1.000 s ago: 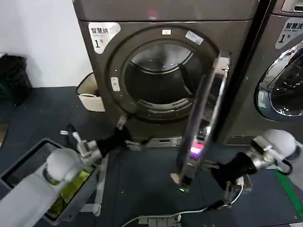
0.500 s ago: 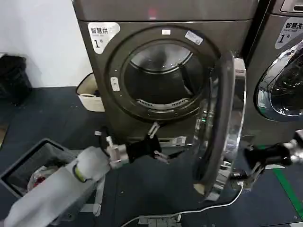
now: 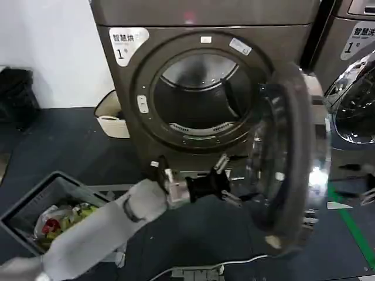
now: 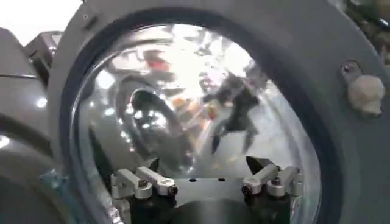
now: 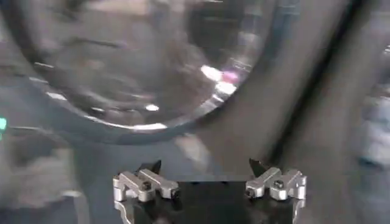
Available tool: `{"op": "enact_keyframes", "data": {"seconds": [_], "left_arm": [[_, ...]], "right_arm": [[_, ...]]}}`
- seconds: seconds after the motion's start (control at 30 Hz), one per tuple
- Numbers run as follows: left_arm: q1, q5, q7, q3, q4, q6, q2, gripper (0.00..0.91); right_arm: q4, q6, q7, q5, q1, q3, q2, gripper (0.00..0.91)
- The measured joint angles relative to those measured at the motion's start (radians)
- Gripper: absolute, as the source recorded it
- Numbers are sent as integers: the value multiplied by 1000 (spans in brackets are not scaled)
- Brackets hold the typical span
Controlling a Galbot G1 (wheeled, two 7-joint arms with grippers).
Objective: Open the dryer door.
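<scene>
A dark grey floor is lying before a white wall, with a cream basket standing beside the dryer and a grey bin of clothes sitting near the robot's left. The dryer door is hanging swung out on the drum opening's right, inner glass facing the left hand, which is reaching toward it with fingers spread wide. The right hand is hovering, fingers wide apart, before a chrome-ringed round door.

Dryer door swung wider; left gripper apparently advanced rightward.
</scene>
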Motion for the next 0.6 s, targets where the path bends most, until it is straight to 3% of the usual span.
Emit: {"op": "enact_keyframes", "data": {"seconds": [0.1,0.23,0.6], "left_arm": [[-18,3,-5,24,16,0,-27,907],[-41,15,-26,50,41,0,-69,907],[-94,91,-124,121,126,-28,-214,907]], "right_arm": [[-95,10,56,-49,-88,125,26,907],[-131,-12,162,-61,-282,374,86,907],[2,-66,399,-165,-766,1017,338,907]]}}
